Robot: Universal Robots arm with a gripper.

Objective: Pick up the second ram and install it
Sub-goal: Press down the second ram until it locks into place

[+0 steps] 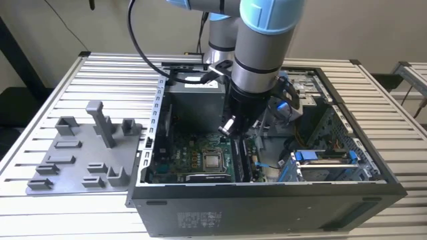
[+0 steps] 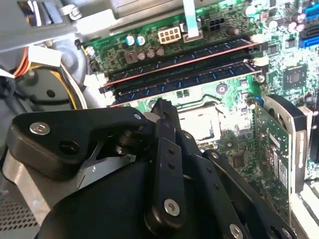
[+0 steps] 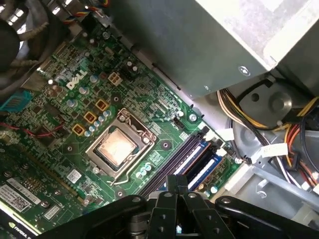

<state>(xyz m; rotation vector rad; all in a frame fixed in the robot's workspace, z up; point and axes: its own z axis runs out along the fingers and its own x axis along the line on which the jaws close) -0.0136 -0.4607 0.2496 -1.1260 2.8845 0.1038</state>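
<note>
Open computer case (image 1: pixel 267 200) sits nearest in the exterior view; left of it lies a grey tray (image 1: pixel 80 160). Inside, the gripper (image 1: pixel 230 131) hovers above the memory slots (image 2: pixel 184 69). Finger state: closed, empty. Sticks occupy slots; the second ram cannot be singled out.

Open PC case (image 1: pixel 267 197) sits on the counter (image 1: pixel 67 210), tray with upright posts (image 1: pixel 83 155) just beside it on the exterior view's left. Motherboard (image 1: pixel 190 160) lies flat in the case floor, CPU socket (image 1: pixel 213 161) near its middle. Memory slots (image 1: pixel 241 162) run alongside the socket on the exterior view's right. Power supply (image 1: pixel 197 102) sits behind the board. Drive cage (image 1: pixel 327 162) is on the case's right side. Arm (image 1: pixel 257 60) reaches down into the case, gripper (image 1: pixel 233 127) above the slots.
</note>
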